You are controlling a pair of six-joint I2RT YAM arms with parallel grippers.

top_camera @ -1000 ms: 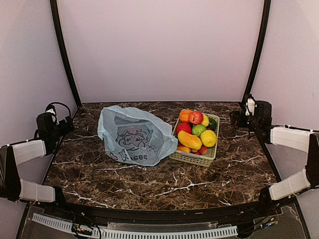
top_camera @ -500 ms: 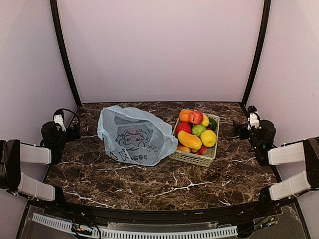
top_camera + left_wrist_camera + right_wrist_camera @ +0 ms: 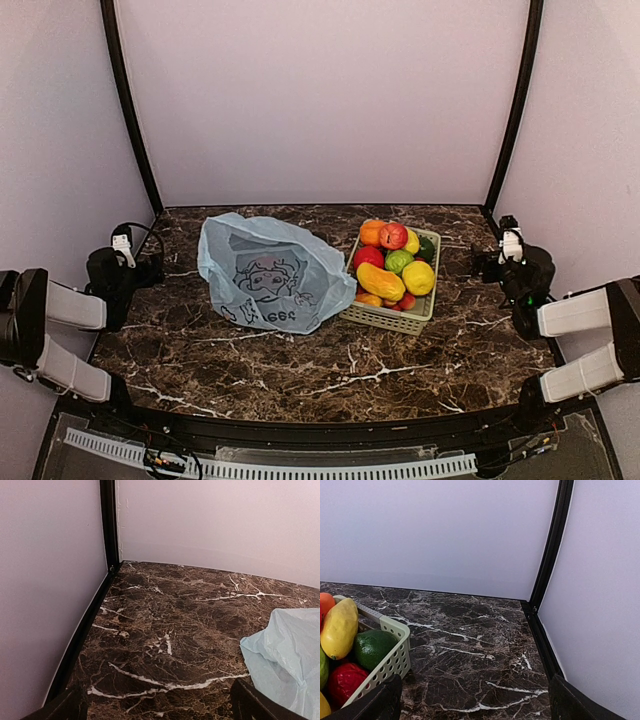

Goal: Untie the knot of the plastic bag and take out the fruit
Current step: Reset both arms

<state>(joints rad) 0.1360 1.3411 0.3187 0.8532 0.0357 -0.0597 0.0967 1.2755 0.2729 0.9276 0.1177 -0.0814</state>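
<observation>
Plastic bag (image 3: 272,278): slumped mid-table, left of basket (image 3: 390,320); knot not discernible; fruit (image 3: 394,262) heaped in basket. Left gripper (image 3: 159,706): nearer arm, bag to its right; fingers wide apart, empty. Right gripper (image 3: 472,700): likewise spread, empty.

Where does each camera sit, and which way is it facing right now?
Top external: above and behind the arm bases, looking down at the plastic bag, basket and both arms, left end effector and right end effector out at the sides.
Left wrist: low, facing the far-left corner; own fingertips at the bottom; shares the plastic bag's edge with the top view.
Right wrist: low, facing the far-right corner; own fingertips at the bottom; shares the basket's corner with the top view.
</observation>
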